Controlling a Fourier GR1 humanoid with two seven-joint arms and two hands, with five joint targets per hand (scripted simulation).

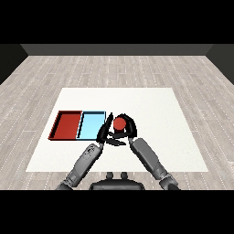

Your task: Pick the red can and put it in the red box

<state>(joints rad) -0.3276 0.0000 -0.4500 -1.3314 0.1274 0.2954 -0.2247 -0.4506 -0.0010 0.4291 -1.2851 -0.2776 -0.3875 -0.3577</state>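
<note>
One red can (119, 123) sits at about the frame's centre on a white table (155, 119), seen mostly from above as a round red top. The right hand (127, 128) wraps around it, black fingers curling over its far side and down its right, so the can is grasped. Whether the can rests on the table or is lifted off it cannot be told from this view.

Just to the can's left, the left hand (104, 130) stands with its fingers straight and pointing up the frame, released and holding nothing. It lies between the can and the trays, its fingertips reaching the far right corner of the light blue tray (90, 125).

Further left, touching the blue tray side by side, is the red tray (67, 124), which holds nothing visible. The can is outside both trays, with the blue tray and the left hand between it and the red one.

Both grey forearms come up from the lower edge of the frame. Around the table spreads a pale wooden floor (114, 68).
</note>
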